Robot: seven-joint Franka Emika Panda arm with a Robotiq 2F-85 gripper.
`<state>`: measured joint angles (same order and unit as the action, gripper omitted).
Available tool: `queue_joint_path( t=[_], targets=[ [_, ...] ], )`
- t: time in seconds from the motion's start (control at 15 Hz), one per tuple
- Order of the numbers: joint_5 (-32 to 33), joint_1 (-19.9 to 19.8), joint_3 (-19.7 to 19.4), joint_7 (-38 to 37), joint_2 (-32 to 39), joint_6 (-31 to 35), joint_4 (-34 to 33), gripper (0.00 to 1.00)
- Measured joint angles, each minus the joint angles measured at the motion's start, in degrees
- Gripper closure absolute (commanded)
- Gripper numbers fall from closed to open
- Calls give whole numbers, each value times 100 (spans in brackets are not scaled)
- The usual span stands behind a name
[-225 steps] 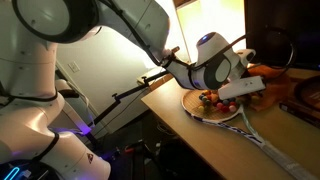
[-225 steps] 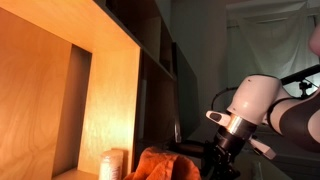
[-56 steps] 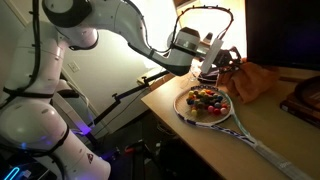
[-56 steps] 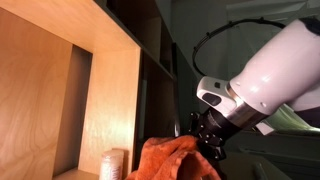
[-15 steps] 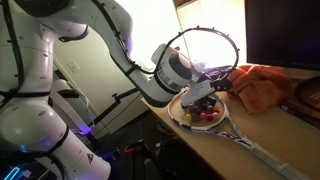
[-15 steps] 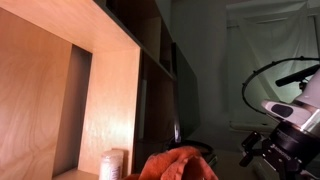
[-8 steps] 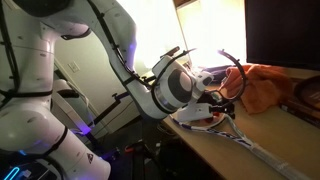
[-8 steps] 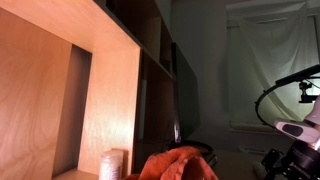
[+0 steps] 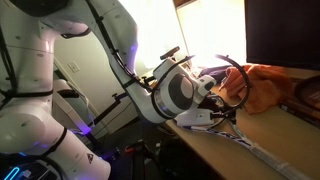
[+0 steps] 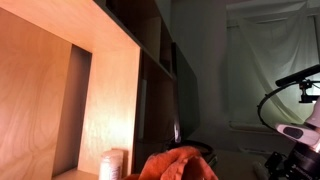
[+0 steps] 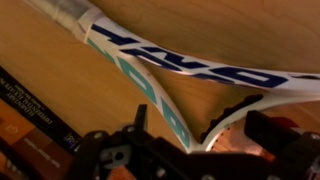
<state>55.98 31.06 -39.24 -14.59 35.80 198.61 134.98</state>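
The arm (image 9: 172, 92) has swung across in the last several seconds. Its bulky wrist now sits low over the worktop (image 9: 205, 150) and hides the racket head that was in plain sight a moment ago. In the exterior view past the tall wooden shelf unit (image 10: 60, 90), it has slid almost out at the right edge. The jaws are spread wide with nothing between them. They are parked right above the racket (image 11: 185, 62), which lies flat on the worktop and runs corner to corner across the wrist view. So the work has moved onto the racket's throat. No contact shows yet, and daylight is visible between the jaws and the frame. The racket is glossy white with teal edging and dark blue lettering, a smooth, hard, curved beam that forks toward the head. A paler wrapped section shows at the top edge. Beneath it the worktop is warm, fine-grained wood. Dark book spines (image 11: 30, 115) lie just beside the racket at lower left. The orange cloth is soft and rumpled, heaped beyond the arm.
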Motion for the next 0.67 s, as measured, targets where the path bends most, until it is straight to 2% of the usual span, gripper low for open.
queue_joint_path(
  t=[0.33, 0.67],
  targets=[
    [-57, 33, -71, 117, -255, 0, 25, 0],
    [-7, -100, -37, 116, -121, -81, 85, 0]
  ],
)
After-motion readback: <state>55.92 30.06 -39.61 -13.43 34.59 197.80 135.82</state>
